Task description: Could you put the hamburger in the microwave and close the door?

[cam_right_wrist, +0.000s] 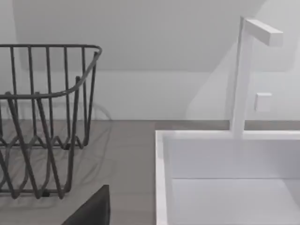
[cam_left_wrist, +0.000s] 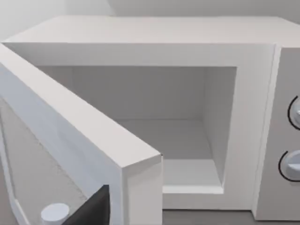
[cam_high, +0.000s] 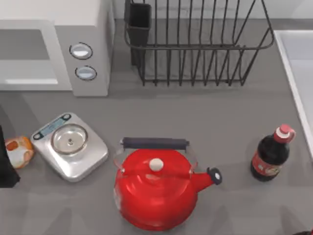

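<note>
The hamburger (cam_high: 18,151), a small orange-tan bun with white patches, lies on the table at the far left, just left of the silver scale. The white microwave (cam_high: 83,29) stands at the back left with two round knobs on its side panel. In the left wrist view its grey cavity (cam_left_wrist: 159,117) is open and holds nothing, and the door (cam_left_wrist: 70,136) is swung outward. My left arm (cam_high: 5,164) is a dark shape at the table's left edge, right beside the hamburger. A dark part of my left gripper (cam_left_wrist: 91,208) shows close to the door.
A silver kitchen scale (cam_high: 70,146) sits right of the hamburger. A red kettle (cam_high: 155,188) fills the front middle, with a dark bottle (cam_high: 270,155) at the right. A black wire rack (cam_high: 195,44) stands at the back, a white sink (cam_right_wrist: 225,178) at the right edge. My right gripper (cam_right_wrist: 91,208) is parked near the sink.
</note>
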`<state>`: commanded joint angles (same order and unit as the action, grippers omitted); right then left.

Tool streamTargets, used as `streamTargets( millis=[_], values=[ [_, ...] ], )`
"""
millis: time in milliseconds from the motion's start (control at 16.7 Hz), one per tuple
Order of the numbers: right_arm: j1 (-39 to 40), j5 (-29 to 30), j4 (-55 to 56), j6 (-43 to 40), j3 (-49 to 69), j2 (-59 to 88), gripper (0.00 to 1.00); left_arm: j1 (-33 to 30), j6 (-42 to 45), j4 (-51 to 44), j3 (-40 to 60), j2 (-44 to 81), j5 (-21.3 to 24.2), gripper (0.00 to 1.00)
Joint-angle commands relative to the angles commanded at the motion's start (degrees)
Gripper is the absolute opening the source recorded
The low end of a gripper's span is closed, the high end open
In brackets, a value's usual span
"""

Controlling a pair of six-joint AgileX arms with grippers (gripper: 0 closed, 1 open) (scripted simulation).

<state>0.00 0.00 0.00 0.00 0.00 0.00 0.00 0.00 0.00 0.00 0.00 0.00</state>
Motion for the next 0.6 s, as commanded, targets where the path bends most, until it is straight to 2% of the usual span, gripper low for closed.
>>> streamTargets(
  millis=[300, 600],
  values=[
    [0.0, 0.0, 0.0, 0.0, 0.0, 0.0, 1.0, -0.3, 2.7, -3.0, 2.2, 3.4, 0.3, 1.0],
    [0.0, 0.0, 0.0, 0.0, 0.0, 0.0, 1.0, -0.9, 14.2, -13.9, 14.2, 20.3, 1.5, 1.0]
  ],
)
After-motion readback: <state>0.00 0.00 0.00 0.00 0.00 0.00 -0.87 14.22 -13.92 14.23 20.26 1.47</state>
